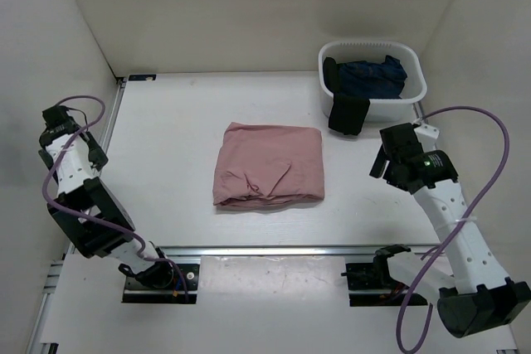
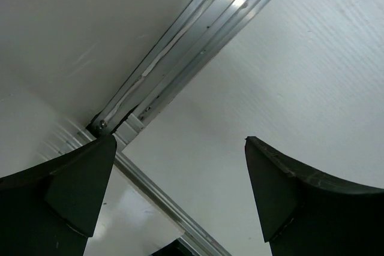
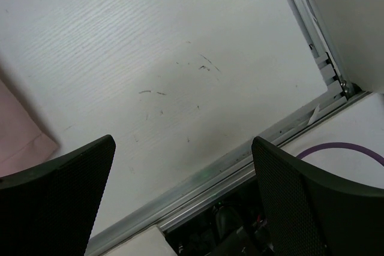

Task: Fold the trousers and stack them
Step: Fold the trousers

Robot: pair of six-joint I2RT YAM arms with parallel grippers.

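Lying folded as a soft, wrinkly pink rectangle — trousers point(image 1: 268, 165) on white table point(image 1: 166, 138), left and right jaws splayed, empty.

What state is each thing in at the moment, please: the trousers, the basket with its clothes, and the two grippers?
trousers: folded into a flat rectangle, lying free, in neither gripper.
basket: upright, filled.
clothes: dark, bundled in the basket, one piece hanging over its front rim.
left gripper: open, holding nothing.
right gripper: open, holding nothing, beside the trousers.
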